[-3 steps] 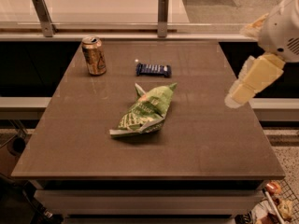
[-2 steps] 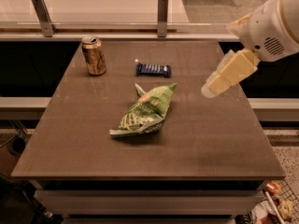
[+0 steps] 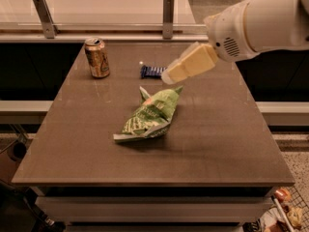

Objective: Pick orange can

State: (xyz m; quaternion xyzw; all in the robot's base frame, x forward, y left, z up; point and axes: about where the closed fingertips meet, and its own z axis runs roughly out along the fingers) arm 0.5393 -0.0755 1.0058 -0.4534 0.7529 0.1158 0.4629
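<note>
The orange can (image 3: 97, 58) stands upright near the far left corner of the counter (image 3: 217, 129), and the end effector (image 3: 169, 76) is well apart from it, to the right, above the middle of the far part of the counter. The tip of the end effector points down and to the left, toward the side where the can is, and it hangs just beside the right end of the dark-blue snack bar (image 3: 151, 71), which lies flat between the can and the end effector. The end effector is wide open; nothing is seen held in it. The white arm (image 3: 260, 21) comes in from the upper right corner and slopes down to the left, its thick rounded part joined to the cream-coloured end effector. Below the tip, nearer to the camera, a crumpled green chip bag (image 3: 149, 116) lies about in the middle of the counter. The counter is brown and smooth, with a dull reflection. Behind it two metal posts (image 3: 168, 16) stand before a pale surface (image 3: 106, 4), and the floor at the right is speckled.
</note>
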